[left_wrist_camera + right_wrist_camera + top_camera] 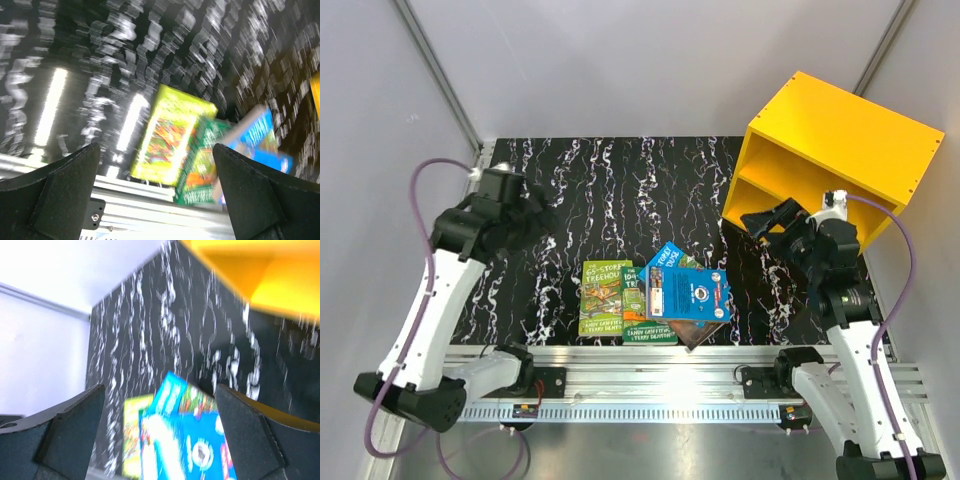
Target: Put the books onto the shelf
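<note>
Plainly, none of the books (655, 295) had reached the shelf (840, 140) yet: they lay in a loose, overlapping pile on the table (620, 180), close to its near edge and near the middle of it. Our left claw (156, 150) hung wide and empty over the table's left side, well apart from the pile; our right claw (160, 390), just as wide and holding nothing, hovered just in front of the shelf's open face. We judged the step in hand to be the reach for a first book, and the blue book (692, 293) on top looked the one to take, since nothing lay over it. Flat and thin as it was, we thought a pinch from straight above would slip; better to come in low at a raised or overhanging edge, close across the cover's thickness, and lift without dragging the green book (633, 295) partly under it. The shelf stood at the far right, turned at an angle, so we reckoned a book should go in edge first, clear of the divider (770, 187). The table was black with white veins and looked glossy, perhaps slick under a cover. A metal rail (650, 365) ran along the near edge, and pale walls (620, 60) closed the space in.
</note>
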Available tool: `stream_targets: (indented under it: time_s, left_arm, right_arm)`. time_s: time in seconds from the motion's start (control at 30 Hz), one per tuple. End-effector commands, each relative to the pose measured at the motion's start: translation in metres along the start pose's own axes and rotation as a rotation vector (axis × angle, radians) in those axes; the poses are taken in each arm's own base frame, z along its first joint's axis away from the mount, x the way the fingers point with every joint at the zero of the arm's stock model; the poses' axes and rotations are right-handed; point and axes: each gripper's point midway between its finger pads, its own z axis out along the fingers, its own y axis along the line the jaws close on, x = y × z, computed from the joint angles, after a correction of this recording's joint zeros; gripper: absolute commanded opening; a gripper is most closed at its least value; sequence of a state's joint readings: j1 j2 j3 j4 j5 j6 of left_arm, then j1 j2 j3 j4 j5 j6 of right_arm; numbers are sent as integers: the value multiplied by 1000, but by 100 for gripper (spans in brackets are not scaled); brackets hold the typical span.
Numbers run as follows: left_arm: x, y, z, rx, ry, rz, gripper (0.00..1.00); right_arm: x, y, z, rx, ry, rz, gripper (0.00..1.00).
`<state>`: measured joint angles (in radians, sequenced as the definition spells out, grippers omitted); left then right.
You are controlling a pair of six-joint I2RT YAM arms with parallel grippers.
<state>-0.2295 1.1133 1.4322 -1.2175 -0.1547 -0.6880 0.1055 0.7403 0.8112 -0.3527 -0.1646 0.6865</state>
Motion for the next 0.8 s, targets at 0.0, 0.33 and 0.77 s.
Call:
stream_targets:
  time_s: [0.0, 0.33, 0.77]
  left_arm:
    - [23, -54, 11, 154, 31, 74, 99]
    - [157, -169, 18, 491, 246, 294, 99]
    - [248, -169, 63, 448, 347, 430, 99]
  right_arm:
    - [55, -21, -13, 82, 202, 215, 100]
    - [149, -52, -25, 90, 546, 326, 100]
    - [205, -83, -49, 101, 649, 395, 100]
